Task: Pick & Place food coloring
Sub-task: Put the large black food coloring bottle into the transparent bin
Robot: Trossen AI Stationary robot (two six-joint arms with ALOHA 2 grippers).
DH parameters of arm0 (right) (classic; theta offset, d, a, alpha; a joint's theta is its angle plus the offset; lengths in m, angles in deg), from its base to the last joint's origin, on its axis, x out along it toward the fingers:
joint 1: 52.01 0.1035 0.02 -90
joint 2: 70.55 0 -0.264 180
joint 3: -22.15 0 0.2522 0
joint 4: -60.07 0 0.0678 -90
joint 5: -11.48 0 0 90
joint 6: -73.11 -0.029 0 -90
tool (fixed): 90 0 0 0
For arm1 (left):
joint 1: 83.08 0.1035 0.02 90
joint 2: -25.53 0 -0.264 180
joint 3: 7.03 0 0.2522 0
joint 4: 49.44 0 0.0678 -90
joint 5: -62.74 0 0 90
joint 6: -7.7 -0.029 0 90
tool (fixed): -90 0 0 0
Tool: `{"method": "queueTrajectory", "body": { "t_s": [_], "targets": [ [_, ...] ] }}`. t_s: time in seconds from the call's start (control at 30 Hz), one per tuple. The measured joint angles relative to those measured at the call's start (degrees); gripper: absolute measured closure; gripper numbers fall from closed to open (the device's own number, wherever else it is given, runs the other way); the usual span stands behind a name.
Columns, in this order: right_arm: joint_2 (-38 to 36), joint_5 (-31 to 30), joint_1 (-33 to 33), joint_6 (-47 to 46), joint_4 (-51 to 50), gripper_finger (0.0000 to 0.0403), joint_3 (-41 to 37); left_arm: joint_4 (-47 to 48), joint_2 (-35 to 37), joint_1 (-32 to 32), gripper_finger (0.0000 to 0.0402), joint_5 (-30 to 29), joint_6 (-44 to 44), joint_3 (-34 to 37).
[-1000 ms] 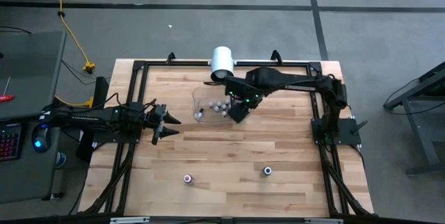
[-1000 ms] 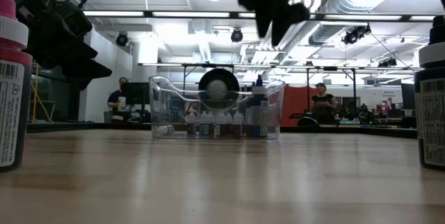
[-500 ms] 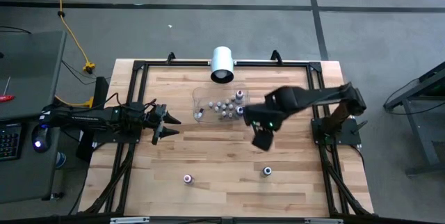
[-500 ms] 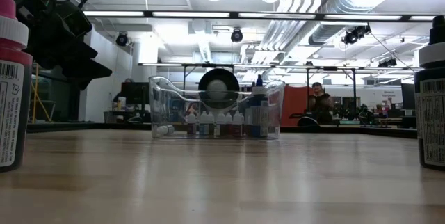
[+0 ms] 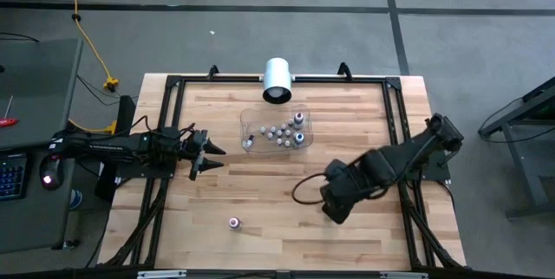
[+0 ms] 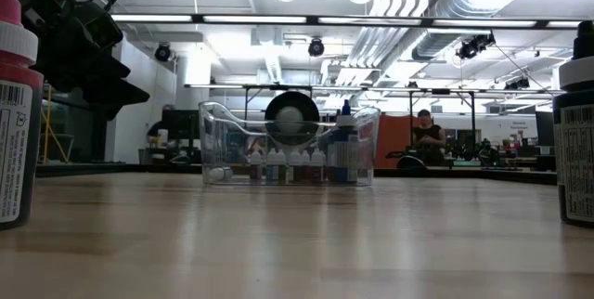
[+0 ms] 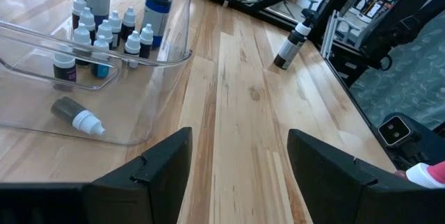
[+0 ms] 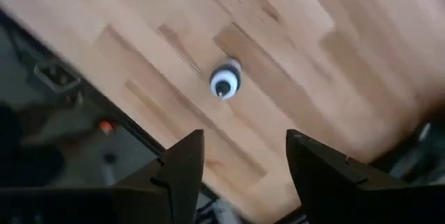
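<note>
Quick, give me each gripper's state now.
Left gripper: open, empty, beside the tray.
Right gripper: open, empty, above a bottle.

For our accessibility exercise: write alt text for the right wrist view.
The right pincer, fingers open, hovers above a small white-capped food coloring bottle standing alone on the pale wooden table, seen from overhead. The table's edge and dark floor show beyond.
</note>
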Motion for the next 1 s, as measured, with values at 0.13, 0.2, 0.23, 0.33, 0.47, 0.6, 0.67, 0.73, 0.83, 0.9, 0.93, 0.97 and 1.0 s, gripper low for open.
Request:
{"method": "queueTrajectory", "body": {
  "t_s": [0.13,0.2,0.23,0.33,0.47,0.6,0.67,0.73,0.83,0.9,0.93,0.97,1.0],
  "targets": [
    [0.04,2.89,1.21,-13.91,0.82,0.0209,-3.64,0.0,-0.01,0.0,0.0167,0.0,0.0,0.0],
    [0.07,4.26,1.21,-17.13,3.13,0.021,-6.61,0.0,0.0,0.01,0.0167,-0.02,-0.02,0.0],
    [0.08,4.67,1.21,-18.47,4.52,0.021,-8.23,0.0,0.01,0.01,0.0167,-0.02,0.0,0.0],
    [0.11,5.85,1.19,-22.41,10.58,0.021,-13.39,0.0,0.0,0.01,0.0167,-0.01,-0.01,0.0],
    [0.17,6.45,1.19,-25.67,19.67,0.021,-19.46,0.0,0.01,-0.01,0.0167,0.0,-0.02,0.0],
    [0.17,5.94,1.19,-28.68,21.75,0.0209,-22.47,0.0,0.0,0.01,0.0167,-0.02,-0.01,0.0],
    [0.17,5.48,1.19,-29.84,22.73,0.0209,-23.49,0.0,0.0,0.0,0.0167,-0.01,-0.01,0.0],
    [0.17,5.66,1.19,-30.43,24.29,0.0209,-24.63,0.0,-0.01,-0.01,0.0167,-0.01,-0.01,0.0],
    [0.46,5.78,1.19,-31.2,27.71,0.0209,-26.08,0.0,0.01,-0.01,0.0167,0.0,-0.02,0.0],
    [0.92,5.53,1.17,-31.18,28.59,0.0209,-26.49,0.0,0.01,0.01,0.0167,-0.02,-0.02,0.0],
    [1.19,5.57,1.19,-31.2,28.61,0.0209,-26.64,0.0,0.01,0.01,0.0167,0.0,-0.01,0.0],
    [1.42,5.57,1.19,-31.24,28.51,0.0209,-26.66,0.0,0.0,0.01,0.0167,-0.02,-0.01,0.0],
    [1.6,5.49,1.19,-31.22,28.34,0.0209,-26.66,0.0,-0.01,0.0,0.0167,-0.01,-0.01,0.0]
  ]
}}
